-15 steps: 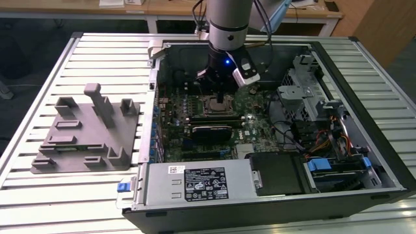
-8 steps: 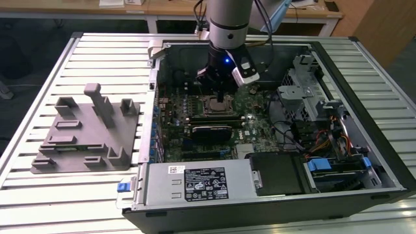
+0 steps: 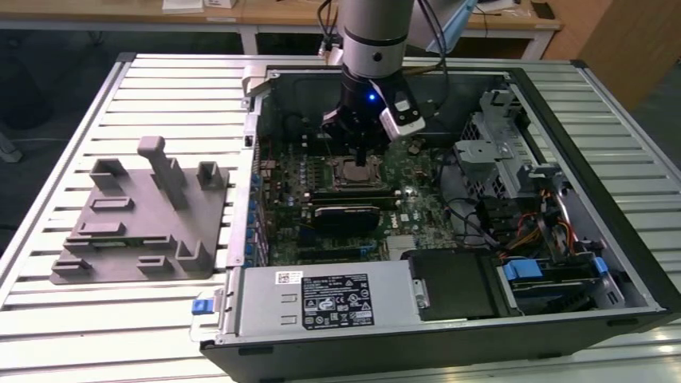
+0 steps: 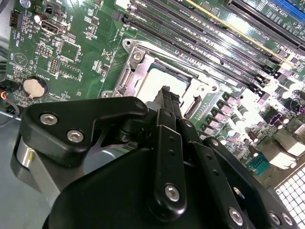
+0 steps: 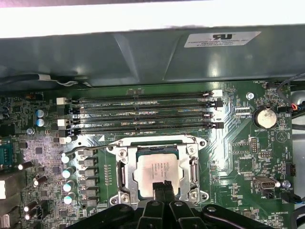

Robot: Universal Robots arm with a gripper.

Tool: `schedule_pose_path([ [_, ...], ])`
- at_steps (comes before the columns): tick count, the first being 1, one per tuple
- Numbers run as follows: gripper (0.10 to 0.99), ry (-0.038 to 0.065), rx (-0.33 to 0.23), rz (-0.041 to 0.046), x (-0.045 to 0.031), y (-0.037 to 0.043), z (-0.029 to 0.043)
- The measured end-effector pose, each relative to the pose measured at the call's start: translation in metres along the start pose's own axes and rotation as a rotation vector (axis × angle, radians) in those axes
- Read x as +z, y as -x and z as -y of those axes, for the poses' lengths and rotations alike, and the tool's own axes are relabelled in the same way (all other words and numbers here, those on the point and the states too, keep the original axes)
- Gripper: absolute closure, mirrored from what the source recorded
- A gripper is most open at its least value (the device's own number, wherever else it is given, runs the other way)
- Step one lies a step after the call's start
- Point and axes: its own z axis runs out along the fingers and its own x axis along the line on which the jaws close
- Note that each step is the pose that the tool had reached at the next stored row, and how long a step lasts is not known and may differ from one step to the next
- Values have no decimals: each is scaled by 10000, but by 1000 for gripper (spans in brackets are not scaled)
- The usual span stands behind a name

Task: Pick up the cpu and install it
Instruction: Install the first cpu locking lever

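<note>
Black gripper (image 5: pixel 163 186) links crowd the near edge in both wrist views, their bolts and plates cutting off whatever lies under them. In the second wrist view the gripper (image 4: pixel 167 94) hides close to half the motherboard (image 4: pixel 71 52). Tips are pressed together, nothing clamped between them. They hang over the cpu (image 5: pixel 155 168), which sits flat in the socket (image 5: pixel 121 174), silver top up, metal frame around it. The tips cover the cpu's near edge, so touching or just clear of it, cannot tell; probably just clear. In the second wrist view the cpu (image 4: pixel 155 82) is a pale glaring patch inside the socket (image 4: pixel 127 71). Memory slots (image 5: pixel 143 114) run just beside the socket, with a coin cell (image 5: pixel 265 117) off to one side and a row of capacitors (image 5: pixel 66 171) on the other. Grey case wall (image 5: pixel 143 52) stands behind the slots, and past it is a bright white band.

Exterior view: arm (image 3: pixel 372 32) comes straight down into the open case (image 3: pixel 426 351), its upper part cut off by the frame. Gripper (image 3: pixel 364 159) blocks only a small part of the socket (image 3: pixel 338 174). Power supply box (image 3: pixel 319 299) fills the near corner, with the drive cage (image 3: pixel 500 136) and tangled cables (image 3: pixel 521 231) at the exterior view's right. Grey holder (image 3: pixel 139 215) sits on the slatted metal table (image 3: pixel 64 335) at the exterior view's left, just beside the case. Wooden bench (image 3: pixel 266 12) runs behind, with dark floor (image 3: pixel 43 88) under it.
</note>
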Motion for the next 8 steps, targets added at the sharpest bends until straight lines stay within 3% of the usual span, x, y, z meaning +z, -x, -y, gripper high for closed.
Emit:
schedule_pose_path([
  [8, 980, 0, 3, 0, 0, 0, 0],
])
